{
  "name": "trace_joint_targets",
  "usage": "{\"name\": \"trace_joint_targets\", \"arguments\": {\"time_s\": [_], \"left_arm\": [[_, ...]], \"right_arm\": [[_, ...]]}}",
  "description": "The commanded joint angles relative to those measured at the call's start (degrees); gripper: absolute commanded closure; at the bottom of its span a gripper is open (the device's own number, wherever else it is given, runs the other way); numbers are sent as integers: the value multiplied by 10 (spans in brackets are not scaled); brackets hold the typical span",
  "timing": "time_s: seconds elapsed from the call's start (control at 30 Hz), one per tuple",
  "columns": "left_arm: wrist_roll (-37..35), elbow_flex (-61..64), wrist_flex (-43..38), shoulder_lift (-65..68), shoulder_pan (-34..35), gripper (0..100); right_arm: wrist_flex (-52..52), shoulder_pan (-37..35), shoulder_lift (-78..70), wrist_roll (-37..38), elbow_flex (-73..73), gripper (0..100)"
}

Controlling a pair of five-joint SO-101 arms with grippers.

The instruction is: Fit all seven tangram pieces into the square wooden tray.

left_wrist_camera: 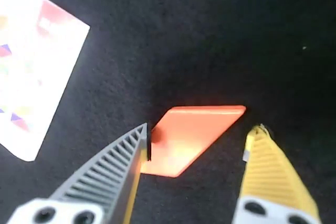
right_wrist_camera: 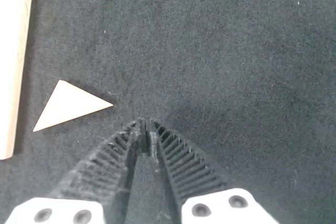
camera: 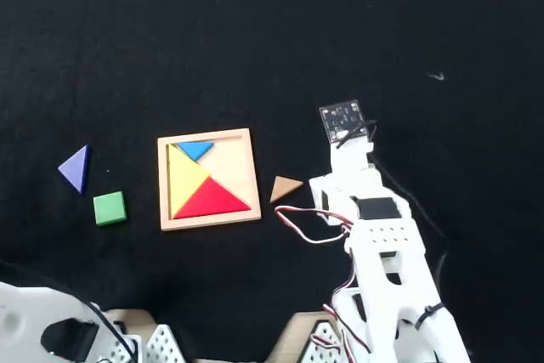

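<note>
- Left pincer (left_wrist_camera: pixel 200 132) stood apart, straddling the orange parallelogram (left_wrist_camera: pixel 184 140) on the desk (left_wrist_camera: pixel 210 35), not clamped on it.
- Right pincer (right_wrist_camera: pixel 145 125) was together and empty, near the tan triangle (right_wrist_camera: pixel 68 107).
- Tray (camera: pixel 204 134) held three pieces: blue (camera: pixel 196 150), yellow (camera: pixel 187 178), red (camera: pixel 212 201).
- Four lay outside, including the purple triangle (camera: pixel 76 167) and green square (camera: pixel 110 208), so under half looked done.
</note>
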State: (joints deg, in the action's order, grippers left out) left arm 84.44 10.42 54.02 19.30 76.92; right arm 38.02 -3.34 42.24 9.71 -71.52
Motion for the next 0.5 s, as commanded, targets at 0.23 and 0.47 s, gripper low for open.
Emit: {"name": "trace_joint_targets", "arguments": {"time_s": [0.23, 0.47], "left_arm": [[128, -75, 20, 65, 11, 893], [128, -75, 24, 65, 9, 942]], "right_arm": [[-11, -5, 14, -1, -1, 987], [-11, -5, 14, -1, -1, 987]]}}
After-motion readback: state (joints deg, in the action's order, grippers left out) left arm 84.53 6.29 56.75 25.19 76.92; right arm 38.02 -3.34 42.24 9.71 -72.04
